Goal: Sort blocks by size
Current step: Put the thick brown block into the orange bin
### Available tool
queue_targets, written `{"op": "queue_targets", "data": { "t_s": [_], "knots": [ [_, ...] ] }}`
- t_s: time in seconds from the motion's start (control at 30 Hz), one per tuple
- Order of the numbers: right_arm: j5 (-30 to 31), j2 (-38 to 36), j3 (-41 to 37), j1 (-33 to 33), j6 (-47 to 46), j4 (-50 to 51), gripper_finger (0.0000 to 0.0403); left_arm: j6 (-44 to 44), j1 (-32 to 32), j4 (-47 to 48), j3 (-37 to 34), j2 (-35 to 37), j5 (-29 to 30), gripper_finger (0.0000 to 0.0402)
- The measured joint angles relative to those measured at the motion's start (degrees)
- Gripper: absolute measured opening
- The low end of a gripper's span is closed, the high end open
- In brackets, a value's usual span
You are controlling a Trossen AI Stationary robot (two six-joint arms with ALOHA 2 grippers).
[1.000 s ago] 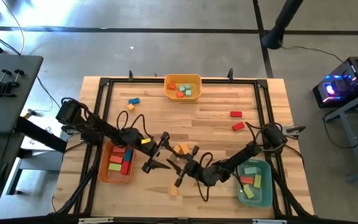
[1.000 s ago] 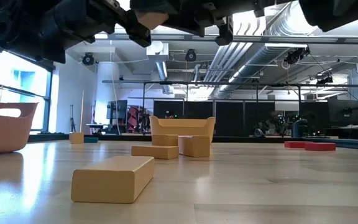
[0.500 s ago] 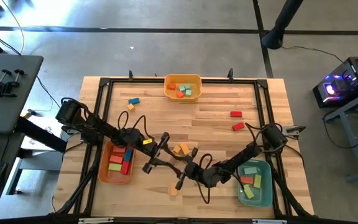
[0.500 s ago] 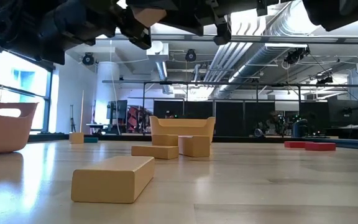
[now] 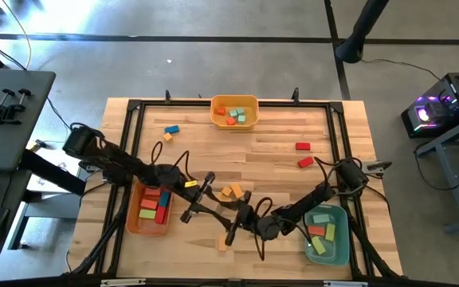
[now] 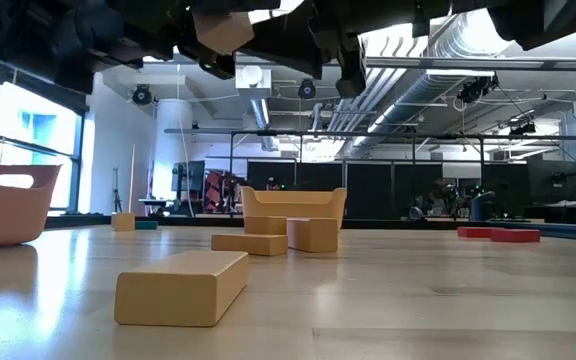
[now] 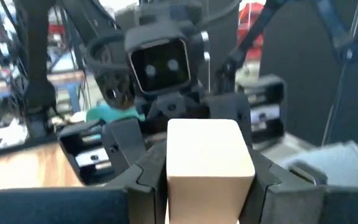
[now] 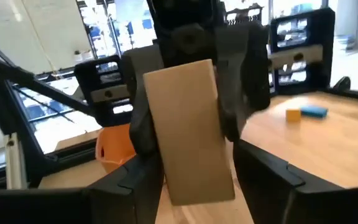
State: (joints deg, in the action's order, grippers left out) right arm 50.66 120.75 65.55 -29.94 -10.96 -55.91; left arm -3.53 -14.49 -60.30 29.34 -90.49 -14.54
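Above table centre: handover, both claws raised.
Left gripper: closed on pale tan rectangular wooden block.
Right gripper: facing left claw, fingers parted beside block, apparently loosened.
Block position: between both claws, off table.

Even overhead light with soft shadows; window glare at low view's left; wrist views slightly blurred.

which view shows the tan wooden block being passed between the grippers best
The left wrist view: the tan wooden block sits at the bottom centre, pinched between the left gripper fingers. The right wrist view shows its long face; the low view only a corner overhead; in the high view the arms hide it.
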Motion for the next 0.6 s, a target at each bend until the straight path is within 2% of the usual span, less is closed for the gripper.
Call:
{"op": "queue_targets", "data": {
  "t_s": [0.17, 0.27, 0.37, 0.5, 0.6],
  "knots": [
    [-3.0, -0.2, 0.1, 0.1, -6.6, 5.6, 0.0224, -2.7, -0.5, 13.7, -0.1, 7.1, 0.9, 0.0105],
    [-3.9, -0.2, 0.1, 0.3, -9.8, 9.3, 0.0258, -3.6, -1.0, 20.9, -0.1, 11.5, 4.1, 0.0105],
    [-3.9, -0.2, 0.1, 0.5, -10.5, 11.0, 0.0284, -6.6, -2.4, 30.0, -0.1, 16.1, 10.5, 0.0105],
    [-3.9, -0.2, 0.1, 0.5, -8.5, 11.5, 0.0292, -8.5, -4.8, 43.4, -0.1, 22.7, 20.4, 0.0105],
    [-3.9, -0.2, 0.1, 0.5, -8.3, 11.5, 0.0293, -4.4, -6.8, 54.0, 0.0, 27.7, 23.0, 0.0105]
  ]
}}
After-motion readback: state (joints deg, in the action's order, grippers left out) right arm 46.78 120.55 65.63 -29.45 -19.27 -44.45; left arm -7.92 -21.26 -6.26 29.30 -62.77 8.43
